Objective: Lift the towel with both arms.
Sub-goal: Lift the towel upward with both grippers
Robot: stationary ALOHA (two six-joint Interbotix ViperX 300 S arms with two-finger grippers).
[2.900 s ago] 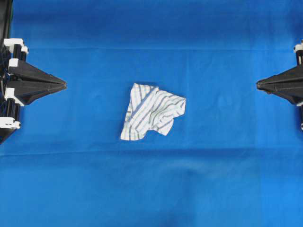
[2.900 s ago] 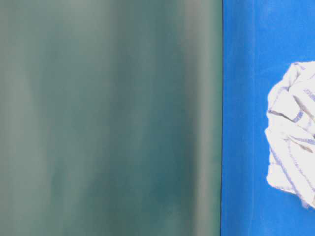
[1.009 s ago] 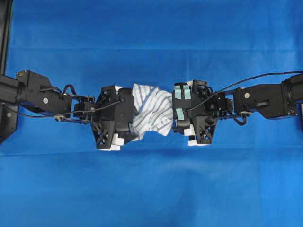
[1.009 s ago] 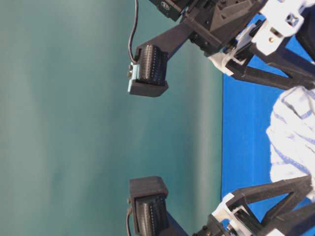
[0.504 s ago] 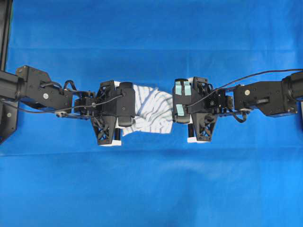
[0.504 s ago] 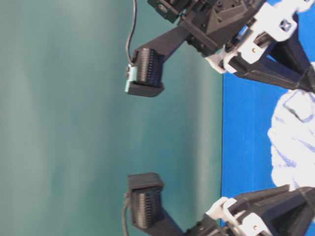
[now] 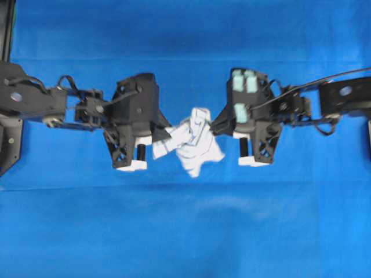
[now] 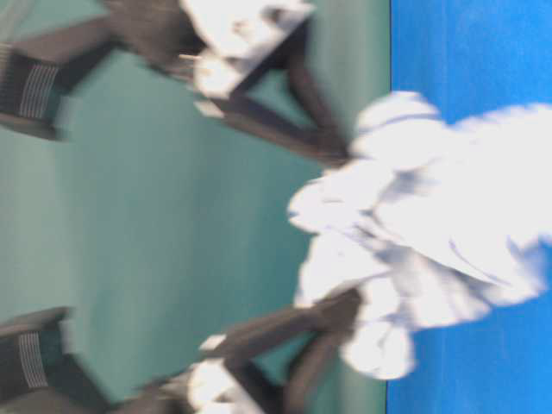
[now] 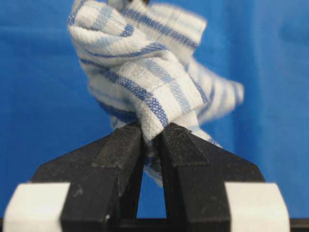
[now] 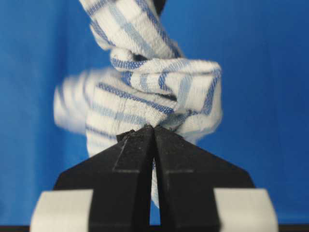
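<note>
Overhead view, towel [image 7: 191, 142] bunched, white, blue-striped

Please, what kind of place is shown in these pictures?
Probably a robot test bench in a lab, not a home. Two black arms, left claw and right claw, pinch one striped towel over a plain blue tablecloth, against a bare teal backdrop.

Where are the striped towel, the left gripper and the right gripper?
striped towel [image 7: 194, 139]: overhead view, bunched middle.
left gripper [image 9: 150, 136]: left wrist view, fingertips pinching the cloth.
right gripper [image 10: 153, 131]: right wrist view, shut fingertips on the cloth.
</note>
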